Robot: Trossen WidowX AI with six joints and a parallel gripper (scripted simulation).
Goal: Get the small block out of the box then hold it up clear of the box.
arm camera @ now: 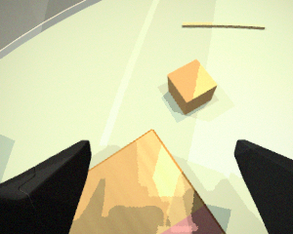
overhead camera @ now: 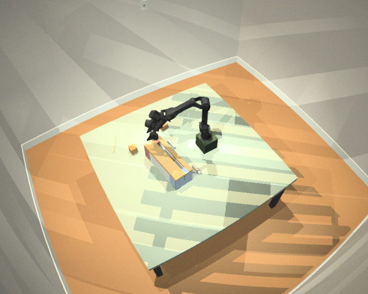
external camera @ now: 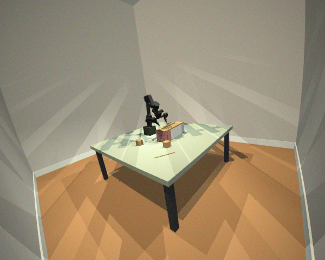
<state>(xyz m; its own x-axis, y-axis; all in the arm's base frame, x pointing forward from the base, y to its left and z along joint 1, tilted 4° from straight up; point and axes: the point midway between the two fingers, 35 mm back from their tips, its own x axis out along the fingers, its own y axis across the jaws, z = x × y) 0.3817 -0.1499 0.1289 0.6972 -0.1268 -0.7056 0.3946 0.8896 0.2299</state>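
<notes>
Black and jointed, the arm point(overhead camera: 180, 108) point(external camera: 148, 110) is mounted on a dark green base point(overhead camera: 205, 149) point(external camera: 149, 131) and bent toward the left in the top view. Its gripper point(overhead camera: 149, 134) point(external camera: 162, 123) point(arm camera: 165, 147) is held over the far left end of the clear-fronted box point(overhead camera: 167, 162) point(external camera: 177, 124) point(arm camera: 129, 192), with its fingers spread wide and nothing gripped between them.

The box is set upright on the pale green table point(overhead camera: 184, 221) point(external camera: 134, 156) point(arm camera: 54, 97). Its wooden top is cut by a long slot; its far left end is coloured red and its near right end blue. The small block of the task cannot be made out inside, so its place on the shelf cannot be told.

One wooden cube point(overhead camera: 132, 148) point(external camera: 166, 144) point(arm camera: 191, 87) is seen on the table to the left of the box, apart from it. Another wooden cube point(overhead camera: 164, 126) point(external camera: 139, 142) is seen beyond the box's far end, partly covered by the arm in the top view. Farther left, a thin stick point(overhead camera: 114, 144) point(external camera: 164, 155) point(arm camera: 224, 26) is laid flat. Two small grey pieces point(overhead camera: 171, 144) are seen beside the box's right side.
</notes>
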